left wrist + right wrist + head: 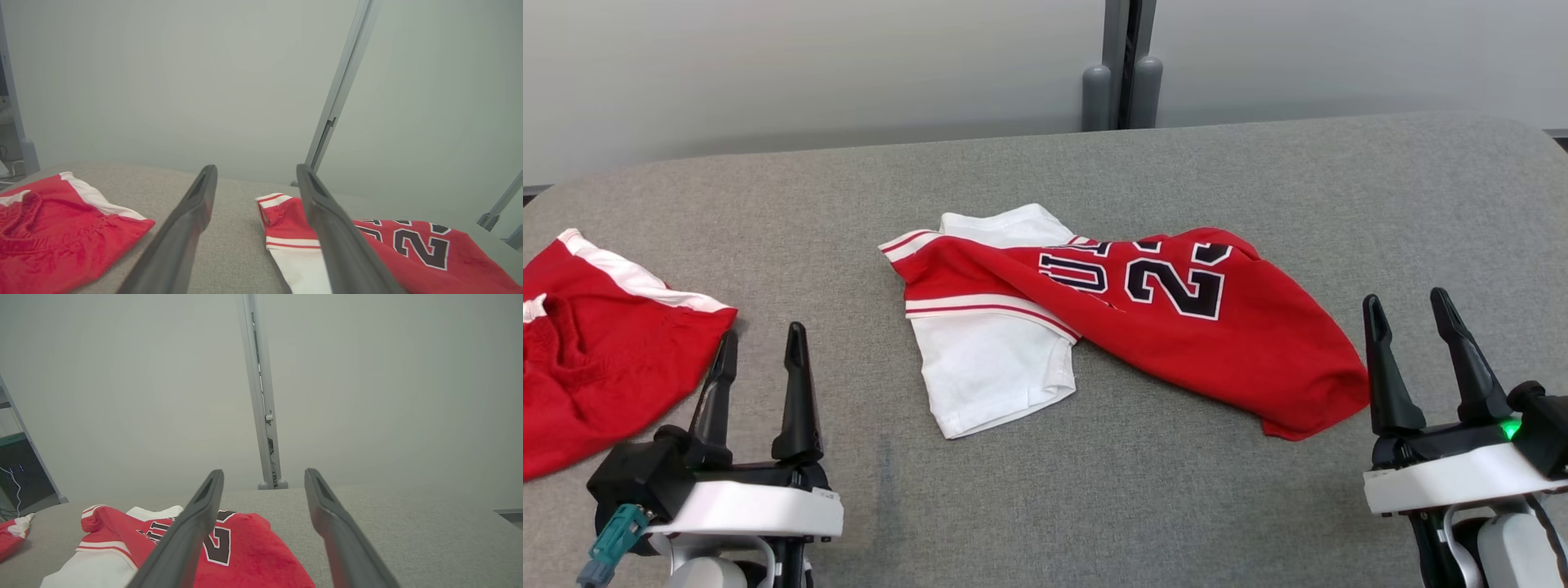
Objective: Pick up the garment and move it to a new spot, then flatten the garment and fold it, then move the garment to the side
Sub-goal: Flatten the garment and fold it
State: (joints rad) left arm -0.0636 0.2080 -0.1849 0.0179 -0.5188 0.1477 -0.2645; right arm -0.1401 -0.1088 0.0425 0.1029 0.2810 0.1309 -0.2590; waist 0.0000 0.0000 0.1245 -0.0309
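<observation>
Centrally in the head view, the jersey point(1176, 327) lies crumpled on the table point(1045, 506), red over white, touching neither gripper. At lower left the left gripper point(761, 335) and at lower right the right gripper point(1405, 298) both stand released, holding nothing. Red shorts point(596, 367) lie at the left edge

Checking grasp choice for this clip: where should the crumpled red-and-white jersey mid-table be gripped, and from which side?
Probably the red hem corner of the jersey, approached from the robot's right by the open right tool: that corner lies nearest it, a loose edge on the table. The left tool could take the edge of the flat white section.
</observation>
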